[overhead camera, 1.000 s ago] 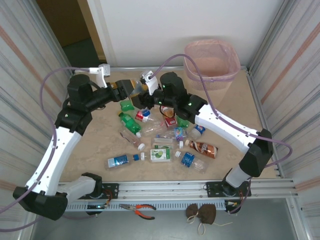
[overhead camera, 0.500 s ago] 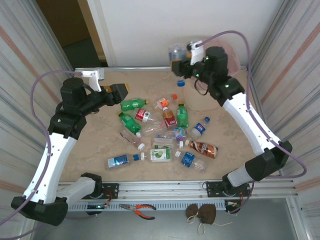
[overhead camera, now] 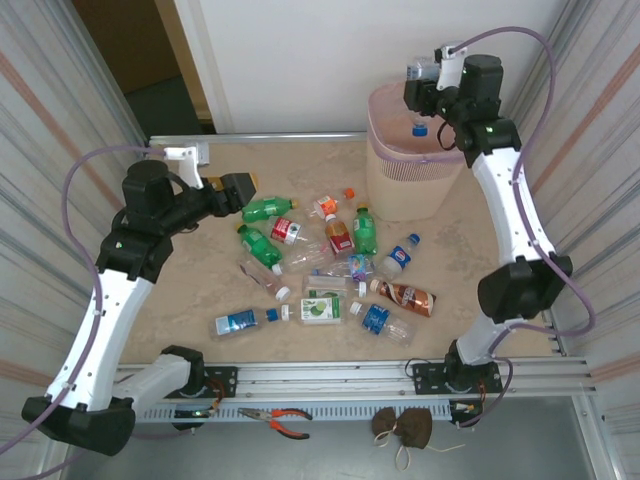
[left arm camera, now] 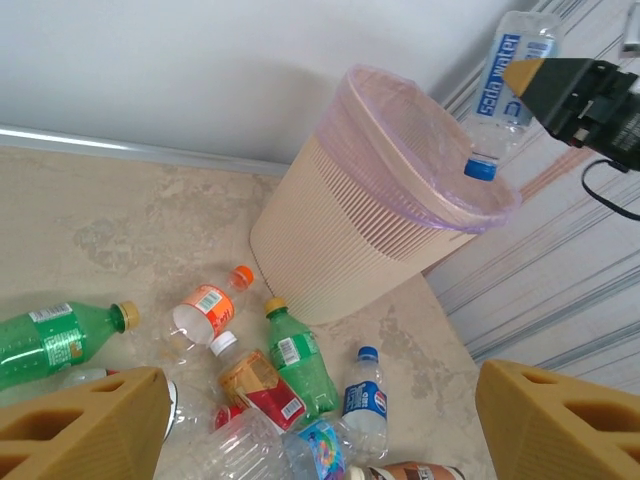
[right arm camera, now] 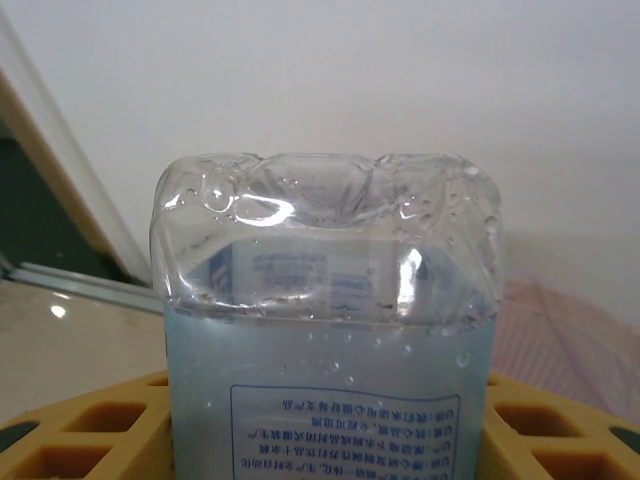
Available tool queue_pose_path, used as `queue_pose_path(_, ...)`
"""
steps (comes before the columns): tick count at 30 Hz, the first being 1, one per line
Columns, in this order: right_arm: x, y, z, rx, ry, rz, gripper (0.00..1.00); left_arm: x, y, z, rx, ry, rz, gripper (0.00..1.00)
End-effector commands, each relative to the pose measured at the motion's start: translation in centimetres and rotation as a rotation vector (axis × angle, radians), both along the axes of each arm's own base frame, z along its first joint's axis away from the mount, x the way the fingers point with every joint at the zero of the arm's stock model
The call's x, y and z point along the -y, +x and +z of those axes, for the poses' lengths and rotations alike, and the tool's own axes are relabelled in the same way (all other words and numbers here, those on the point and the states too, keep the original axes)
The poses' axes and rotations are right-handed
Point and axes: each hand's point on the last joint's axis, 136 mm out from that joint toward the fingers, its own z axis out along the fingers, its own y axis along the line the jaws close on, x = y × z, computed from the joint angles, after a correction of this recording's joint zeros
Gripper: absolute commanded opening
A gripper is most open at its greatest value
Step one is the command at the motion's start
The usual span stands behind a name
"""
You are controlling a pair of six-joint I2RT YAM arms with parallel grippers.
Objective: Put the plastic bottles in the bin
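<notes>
My right gripper (overhead camera: 428, 98) is shut on a clear plastic bottle (right arm camera: 330, 300) with a blue-and-white label. It hangs cap down, its blue cap (overhead camera: 420, 128) just over the mouth of the beige bin (overhead camera: 400, 190) with its pink liner. The left wrist view shows this bottle (left arm camera: 512, 70) above the bin (left arm camera: 340, 230). Several other plastic bottles (overhead camera: 330, 260) lie scattered on the table. My left gripper (overhead camera: 240, 184) hovers open over the table's left, beside a green bottle (overhead camera: 265, 209), nothing between its fingers (left arm camera: 80, 430).
Red-handled pliers (overhead camera: 282, 420) and a brown pouch (overhead camera: 404, 425) lie on the front ledge below the rail. Ribbed walls close both sides. The bin stands at the far right corner, against the back wall.
My right arm has swung from the middle of the table up and right to above the bin, carrying the bottle. My left arm has drawn back a little to the left.
</notes>
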Motion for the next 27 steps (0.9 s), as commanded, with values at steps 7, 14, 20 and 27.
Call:
queue_pose_path(7,2.9,3.4,-10.6,-0.310,-0.199,-0.103,0.53,-0.4,0.0,-0.6,-0.010,-0.009,0.025,0.79)
queue_pose_path(14,4.5,4.7,-17.5,-0.518,-0.255,-0.161,0.53,-0.5,0.2,-1.6,-0.038,-0.013,0.033,0.79)
queue_pose_path(20,5.1,5.4,-22.7,-0.662,-0.260,-0.166,0.54,-0.7,0.1,-2.2,-0.065,-0.017,0.047,0.79)
queue_pose_path(27,5.0,5.4,-26.7,-0.760,-0.233,-0.150,0.59,-0.8,-0.2,-3.2,-0.105,-0.019,0.061,0.77)
